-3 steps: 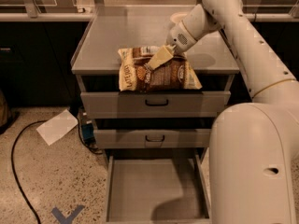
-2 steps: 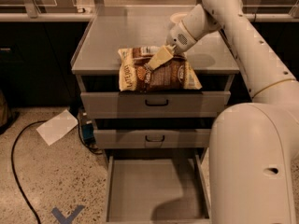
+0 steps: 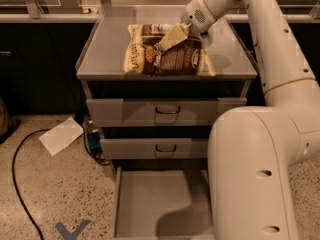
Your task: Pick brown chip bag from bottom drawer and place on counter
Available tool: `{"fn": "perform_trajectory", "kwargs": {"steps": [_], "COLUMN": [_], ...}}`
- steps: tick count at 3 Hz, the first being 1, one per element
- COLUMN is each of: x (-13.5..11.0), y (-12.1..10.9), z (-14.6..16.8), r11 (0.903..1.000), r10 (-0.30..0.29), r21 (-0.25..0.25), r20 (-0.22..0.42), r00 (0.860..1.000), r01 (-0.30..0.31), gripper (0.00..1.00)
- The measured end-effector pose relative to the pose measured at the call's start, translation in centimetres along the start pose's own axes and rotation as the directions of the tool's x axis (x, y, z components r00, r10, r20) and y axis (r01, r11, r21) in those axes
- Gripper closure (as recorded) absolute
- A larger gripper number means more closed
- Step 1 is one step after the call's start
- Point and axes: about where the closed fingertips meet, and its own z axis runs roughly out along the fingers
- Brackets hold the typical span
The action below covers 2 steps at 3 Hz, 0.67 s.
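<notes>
brown chip bag [image 3: 170, 60]: foil | counter [image 3: 106, 49]: matt metal | gripper [image 3: 173, 36] (at bag): plastic

Speckled terrazzo floor [image 3: 60, 194]; dark cabinets [image 3: 40, 69]

Brown chip bag [image 3: 170, 59]: held up by the gripper, above front-middle of counter [image 3: 107, 49].
Bottom drawer [image 3: 150, 199]: pulled out.
Gripper [image 3: 172, 38]: over the bag's top.
</notes>
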Motion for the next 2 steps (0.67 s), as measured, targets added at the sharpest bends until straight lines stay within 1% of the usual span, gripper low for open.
{"fn": "perform_trajectory", "kwargs": {"steps": [1, 2], "x": [-2.7, -4.5], "y": [-0.2, -2.8], "z": [-2.2, -1.5], "r11": [0.9982, 0.9794], "r10": [-0.04, -0.142], "r21": [0.046, 0.154], "r20": [0.059, 0.06], "r00": [0.997, 0.988], "r01": [0.037, 0.131], "gripper": [1.0, 1.0]}}
